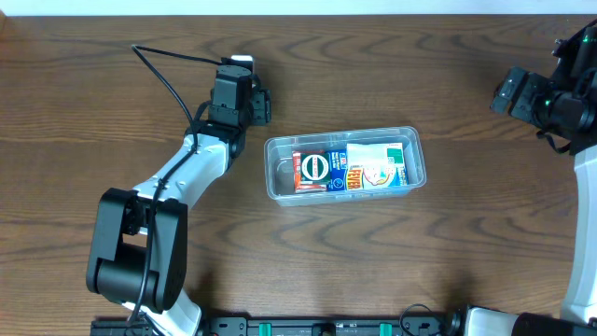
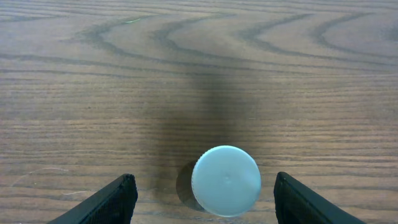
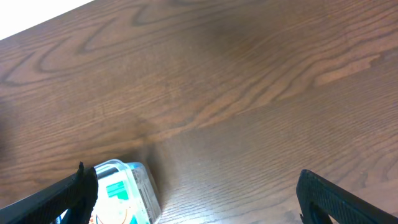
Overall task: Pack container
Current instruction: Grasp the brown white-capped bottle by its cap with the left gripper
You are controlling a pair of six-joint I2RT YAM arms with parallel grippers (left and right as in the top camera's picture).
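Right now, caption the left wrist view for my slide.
Open left fingers flank a white cap on the wood table, with gaps on both sides.

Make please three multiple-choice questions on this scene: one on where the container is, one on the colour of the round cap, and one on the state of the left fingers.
1. Where is the container?
A) near the middle of the table
B) lifted by the right arm
C) under the base of the left arm

2. What colour is the round cap?
A) red
B) white
C) black

3. How are the left fingers?
A) shut on the cap
B) open, with the cap between them
C) shut on nothing

Answers:
1 A: the overhead view shows it resting on the wood at the centre, apart from both arms.
2 B: the left wrist view shows a pale white top.
3 B: bare wood shows between the cap and each finger.
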